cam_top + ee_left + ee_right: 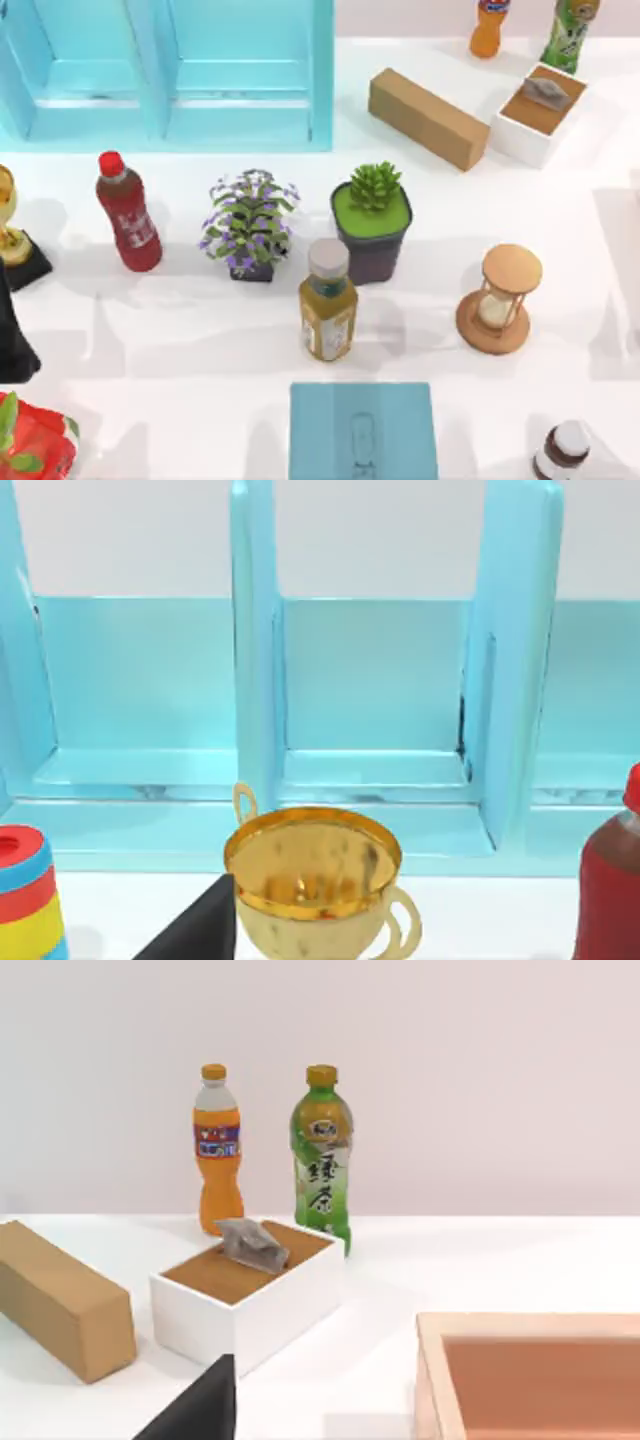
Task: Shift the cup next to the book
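At nine o'clock on the table [600, 420], hard against its left edge, the cup [8, 225] stands on its black base just left of the red bottle [128, 212], with the blue cabinet [170, 70] behind them. Down at six o'clock the book [363, 430] lies flat, well apart from the cup. The left gripper [190, 935] hangs beside the cup's gold bowl, and whether its fingers or those of the right gripper [195, 1410] are apart, I cannot tell.

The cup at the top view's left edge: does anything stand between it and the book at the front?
Nothing lies directly on that line. The cup stands at the table's far left; the book lies front centre. The red bottle stands just right of the cup, and the yellow-labelled bottle stands just behind the book; both crowd a low path.
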Controlling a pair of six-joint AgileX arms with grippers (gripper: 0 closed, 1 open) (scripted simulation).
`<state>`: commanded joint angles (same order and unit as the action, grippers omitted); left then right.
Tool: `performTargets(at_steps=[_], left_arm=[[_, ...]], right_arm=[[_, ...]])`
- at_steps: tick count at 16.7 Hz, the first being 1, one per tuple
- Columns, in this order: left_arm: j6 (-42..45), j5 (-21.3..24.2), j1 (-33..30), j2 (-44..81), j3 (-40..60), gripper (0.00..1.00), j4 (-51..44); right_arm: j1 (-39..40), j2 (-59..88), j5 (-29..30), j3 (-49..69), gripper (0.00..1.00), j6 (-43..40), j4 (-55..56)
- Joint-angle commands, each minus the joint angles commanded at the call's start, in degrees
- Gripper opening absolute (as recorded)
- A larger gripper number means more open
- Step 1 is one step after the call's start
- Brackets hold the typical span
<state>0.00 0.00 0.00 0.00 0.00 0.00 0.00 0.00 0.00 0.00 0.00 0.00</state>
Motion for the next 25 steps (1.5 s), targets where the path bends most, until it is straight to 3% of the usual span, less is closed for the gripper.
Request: performTargets(at_steps=[5, 9, 17, 25], left_arm=[[3.3, -0.3, 0.2, 3.2, 3.0, 1.0, -2.0], [16.2, -1.0, 1.4, 15.7, 13.0, 1.0, -9.4], [64.0, -1.7, 9.9, 58.6, 40.4, 1.0, -34.8], [107.5, -1.4, 27.3, 91.5, 63.8, 1.0, -59.7]], right_arm=[[0.0, 0.0, 0.0, 0.0, 1.0, 0.0, 0.0], [0.0, 0.0, 0.0, 0.0, 1.0, 0.0, 0.0], [0.0, 0.0, 0.0, 0.0, 1.0, 0.0, 0.0], [0.0, 0.0, 0.0, 0.0, 1.0, 0.0, 0.0]])
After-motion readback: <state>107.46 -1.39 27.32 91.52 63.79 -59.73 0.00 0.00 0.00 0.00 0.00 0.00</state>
